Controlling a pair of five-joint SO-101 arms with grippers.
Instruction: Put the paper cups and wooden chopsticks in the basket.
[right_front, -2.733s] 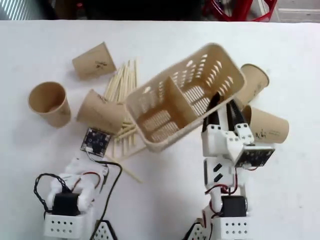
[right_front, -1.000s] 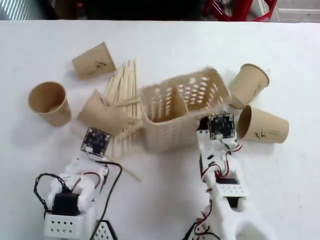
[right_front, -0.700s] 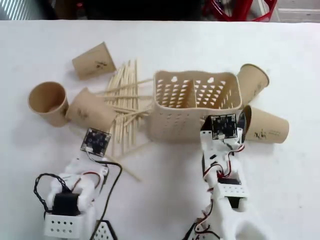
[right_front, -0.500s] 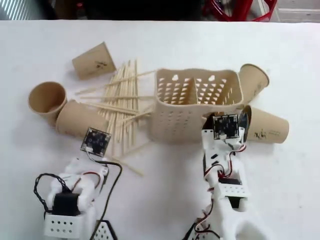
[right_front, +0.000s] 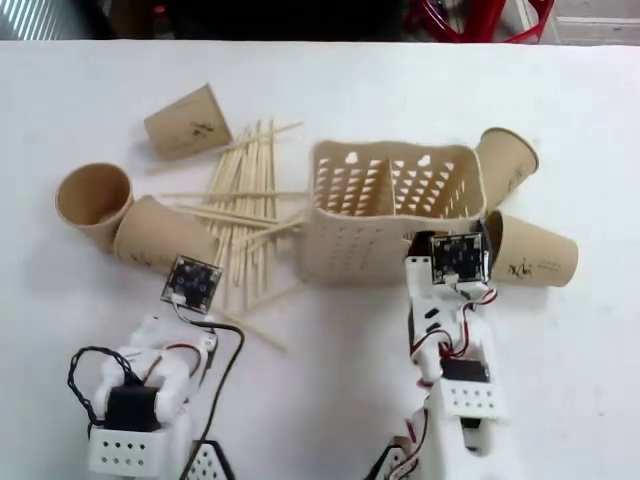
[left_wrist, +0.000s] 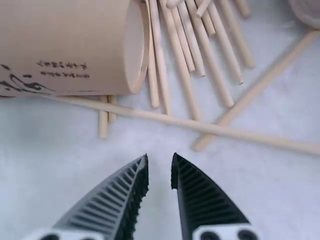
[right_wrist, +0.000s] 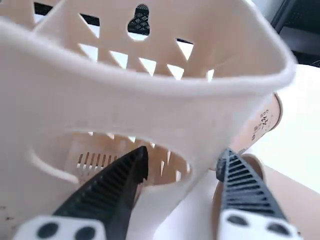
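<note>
Basket (right_front: 390, 215) now upright, right end effector (right_wrist: 185, 151) straddling its wall.

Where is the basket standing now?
In the high view the basket stands upright just right of centre, between the scattered chopsticks on its left and two paper cups on its right; the right gripper is at its near wall.

a robotics lab bench: small wired arms (right_front: 135, 400) on a white table (right_front: 350, 80).
</note>
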